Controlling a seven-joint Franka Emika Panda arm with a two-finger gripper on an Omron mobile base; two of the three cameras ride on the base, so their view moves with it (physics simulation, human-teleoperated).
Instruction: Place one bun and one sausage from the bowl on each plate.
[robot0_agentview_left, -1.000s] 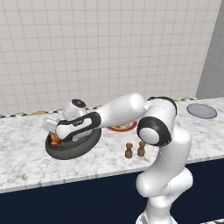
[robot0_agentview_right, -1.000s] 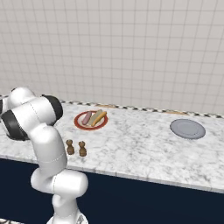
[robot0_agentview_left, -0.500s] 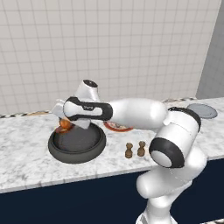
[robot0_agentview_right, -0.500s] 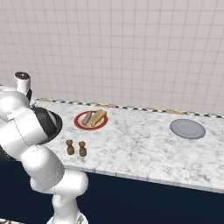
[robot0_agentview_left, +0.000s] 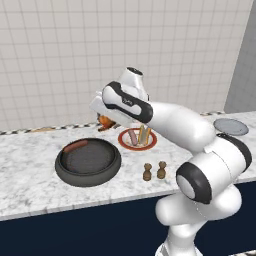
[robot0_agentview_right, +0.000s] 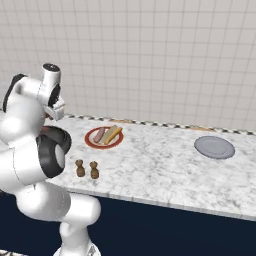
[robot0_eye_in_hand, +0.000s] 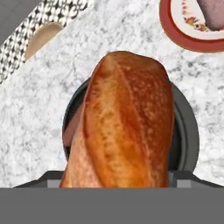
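My gripper (robot0_agentview_left: 105, 119) hangs above the counter behind the bowl (robot0_agentview_left: 61, 167) and is shut on a golden-brown bun (robot0_agentview_left: 104, 121). In the hand view that bun (robot0_eye_in_hand: 127, 122) hides the fingertips, with the dark bowl (robot0_eye_in_hand: 189, 131) below it. One sausage (robot0_agentview_left: 76, 146) lies in the bowl near its far rim. The red-rimmed plate (robot0_agentview_left: 131, 147) to the right of the gripper holds a sausage (robot0_agentview_left: 132, 136) and a bun (robot0_agentview_left: 144, 135). The grey-blue plate (robot0_agentview_right: 214, 147) lies bare at the far right of the counter.
Two small brown shakers (robot0_agentview_left: 154, 171) stand near the counter's front edge, in front of the red-rimmed plate (robot0_agentview_right: 89, 141). A tiled wall runs behind the marble counter. My own white arm crosses over the counter between the two plates.
The gripper has risen out of the bowl with the bun in it and swung right, toward the red-rimmed plate. The sausage stays in the bowl.
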